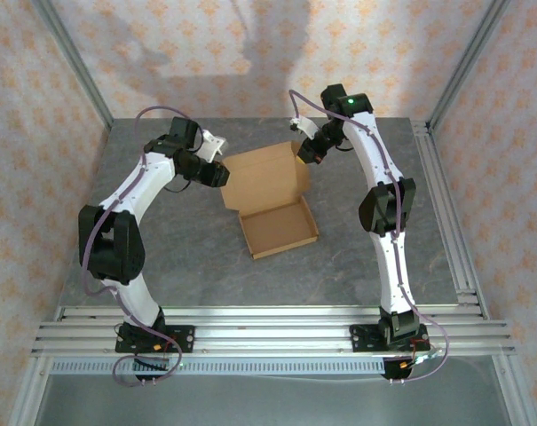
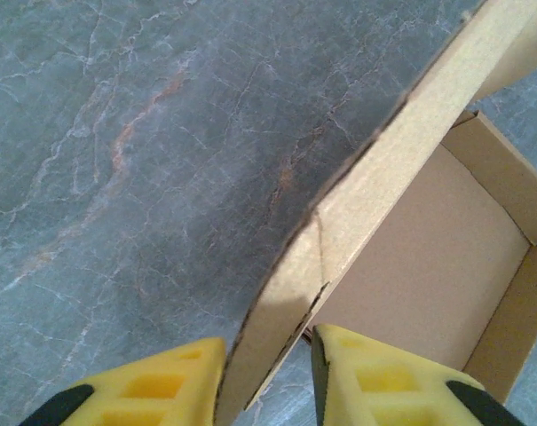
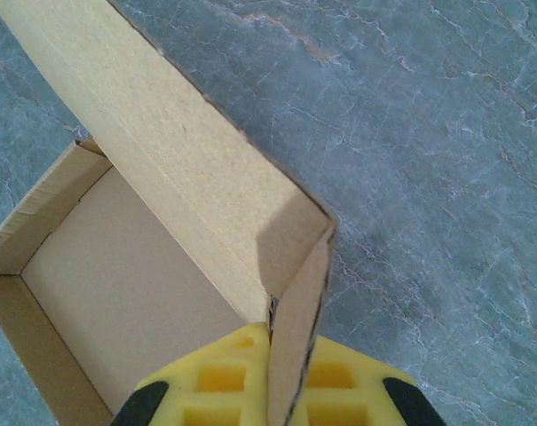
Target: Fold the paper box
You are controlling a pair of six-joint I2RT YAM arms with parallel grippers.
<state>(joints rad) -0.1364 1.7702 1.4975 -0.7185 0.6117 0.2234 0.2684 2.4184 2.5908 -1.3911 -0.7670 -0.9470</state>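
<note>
The paper box [image 1: 277, 229] lies mid-table as a shallow tan tray with its lid [image 1: 264, 176] raised at the far side. My left gripper [image 1: 222, 174] is at the lid's left corner. In the left wrist view its yellow fingers [image 2: 184, 382] straddle the lid's side flap [image 2: 286, 293]: the left finger touches the cardboard and a narrow gap shows at the right one. My right gripper [image 1: 305, 153] is at the lid's right corner. In the right wrist view it [image 3: 288, 373] is shut on the bent side flap [image 3: 296, 302], with the tray's inside [image 3: 117, 275] to the left.
The grey marbled table [image 1: 161, 257] has free room all around the box. Aluminium rails [image 1: 268, 328] run along the near edge and the right side [image 1: 446, 204]. Patterned walls enclose the table on three sides.
</note>
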